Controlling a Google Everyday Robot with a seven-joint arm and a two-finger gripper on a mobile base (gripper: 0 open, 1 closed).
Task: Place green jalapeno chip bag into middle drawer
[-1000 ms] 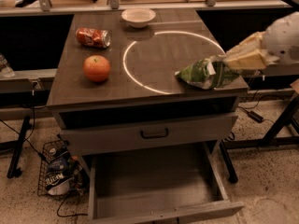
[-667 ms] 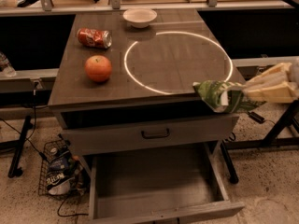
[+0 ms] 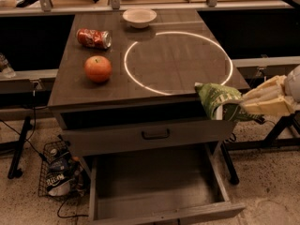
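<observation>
The green jalapeno chip bag (image 3: pixel 219 101) is held in the air at the cabinet's front right corner, just off the tabletop edge. My gripper (image 3: pixel 251 105), pale cream fingers reaching in from the right, is shut on the bag's right end. The middle drawer (image 3: pixel 154 182) stands pulled open below, its flat grey floor bare. The bag hangs above and to the right of the drawer's right wall.
On the tabletop (image 3: pixel 183 62) lie a crushed red soda can (image 3: pixel 93 37), a red-orange apple (image 3: pixel 98 69) and a white bowl (image 3: pixel 139 18). A shut drawer front with a dark handle (image 3: pixel 155 134) sits above the open drawer. A wire basket (image 3: pixel 58 170) stands on the floor at left.
My gripper has carried the bag off the tabletop, moving right and down toward the front right corner. The drawer has stayed open.
</observation>
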